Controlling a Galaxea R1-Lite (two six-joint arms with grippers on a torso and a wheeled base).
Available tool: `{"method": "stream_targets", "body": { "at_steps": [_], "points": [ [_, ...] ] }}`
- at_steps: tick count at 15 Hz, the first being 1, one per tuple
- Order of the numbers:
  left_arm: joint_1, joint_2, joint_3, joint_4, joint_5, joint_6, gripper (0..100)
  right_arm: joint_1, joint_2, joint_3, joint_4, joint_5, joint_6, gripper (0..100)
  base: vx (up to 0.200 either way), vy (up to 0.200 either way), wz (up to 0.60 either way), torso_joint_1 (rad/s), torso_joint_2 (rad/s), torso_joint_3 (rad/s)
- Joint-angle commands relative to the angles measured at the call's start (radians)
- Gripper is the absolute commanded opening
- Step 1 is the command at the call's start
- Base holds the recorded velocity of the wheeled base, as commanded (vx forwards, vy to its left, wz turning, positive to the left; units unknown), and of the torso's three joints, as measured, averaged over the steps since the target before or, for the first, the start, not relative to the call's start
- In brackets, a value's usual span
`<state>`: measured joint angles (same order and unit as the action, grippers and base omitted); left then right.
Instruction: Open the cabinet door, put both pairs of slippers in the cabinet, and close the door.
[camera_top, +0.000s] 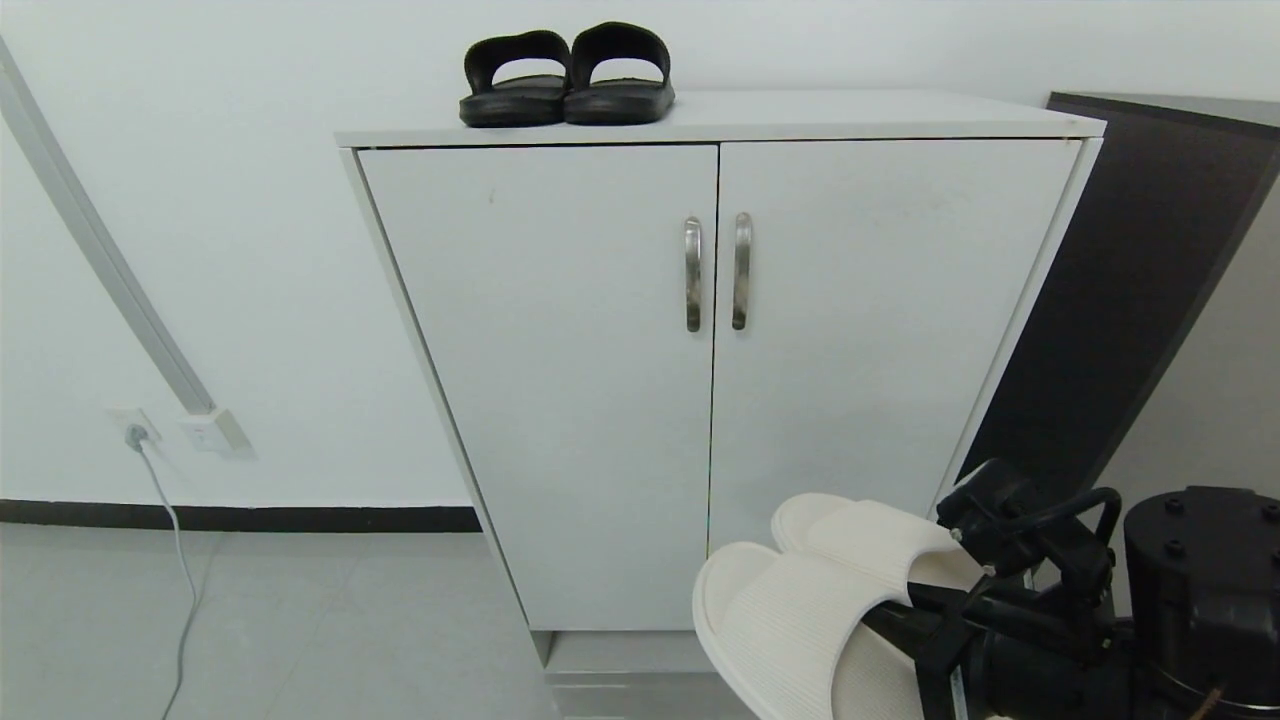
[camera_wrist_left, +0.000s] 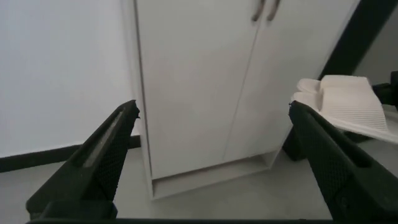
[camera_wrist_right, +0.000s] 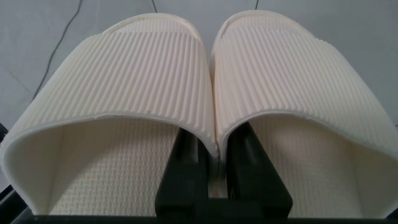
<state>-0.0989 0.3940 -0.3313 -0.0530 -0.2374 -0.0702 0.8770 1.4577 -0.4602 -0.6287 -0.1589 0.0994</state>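
A white cabinet (camera_top: 800, 118) stands with its 2 doors (camera_top: 560, 380) closed and 2 handles (camera_top: 692, 273) side by side at centre. 1 pair of black slippers (camera_top: 567, 80) sits on its top at 12 o'clock. 1 pair of white slippers (camera_top: 820, 610) sits at 5 o'clock, its inner walls pinched in the narrow jaws of the right gripper (camera_wrist_right: 217, 177). The left gripper (camera_wrist_left: 212, 115) is empty with jaws wide. It should likely close squarely around 1 handle, then pull along the door's arc.
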Motion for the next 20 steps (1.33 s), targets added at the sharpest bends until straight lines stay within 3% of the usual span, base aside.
{"method": "stream_targets", "body": {
  "at_steps": [1,3,5,6,9,11,12,14,17,20],
  "points": [
    [-0.028,0.286,-0.018,-0.146,-0.088,0.009,100,0.002,-0.014,0.0,0.0,0.002,0.0,0,0.0,0.0,0.0,0.0,0.0,0.0],
    [-0.065,0.477,-0.063,-0.304,-0.125,0.012,100,0.0,-0.017,-0.002,0.0,0.007,0.0,0,0.0,0.0,0.0,0.0,0.0,0.0],
    [-0.153,0.621,-0.13,-0.412,-0.125,0.004,100,0.002,-0.011,-0.002,0.0,0.01,0.002,0,0.0,0.0,0.0,0.0,0.0,0.0],
    [-0.231,0.701,-0.189,-0.455,-0.123,0.0,100,0.002,-0.005,-0.003,0.0,0.01,0.002,0,0.0,0.0,0.0,0.0,0.0,0.0],
    [-0.389,0.824,-0.347,-0.464,-0.118,-0.045,100,0.0,-0.007,-0.003,0.0,0.007,0.002,0,0.0,0.0,0.0,0.0,0.0,0.0],
    [-0.421,0.868,-0.397,-0.464,-0.115,-0.045,100,0.002,-0.01,-0.005,0.0,0.007,0.002,0,0.0,0.0,0.0,0.0,0.0,0.0],
    [-0.487,0.944,-0.474,-0.466,-0.114,-0.046,100,0.002,-0.008,-0.005,0.0,0.007,0.002,0,0.0,0.0,0.0,0.0,0.0,0.0],
    [-0.545,1.039,-0.537,-0.467,-0.108,-0.046,100,0.002,-0.01,-0.003,0.0,0.006,0.002,0,0.0,0.0,0.0,0.0,0.0,0.0],
    [-0.578,1.141,-0.637,-0.462,-0.1,-0.048,100,0.0,-0.008,0.0,0.0,0.006,0.002,0,0.0,0.0,0.0,0.0,0.0,0.0],
    [-0.576,1.249,-0.778,-0.455,-0.109,-0.089,100,0.002,-0.002,0.0,0.001,0.002,0.0,0,0.0,0.0,0.0,0.0,0.0,0.0]
  ]
}}
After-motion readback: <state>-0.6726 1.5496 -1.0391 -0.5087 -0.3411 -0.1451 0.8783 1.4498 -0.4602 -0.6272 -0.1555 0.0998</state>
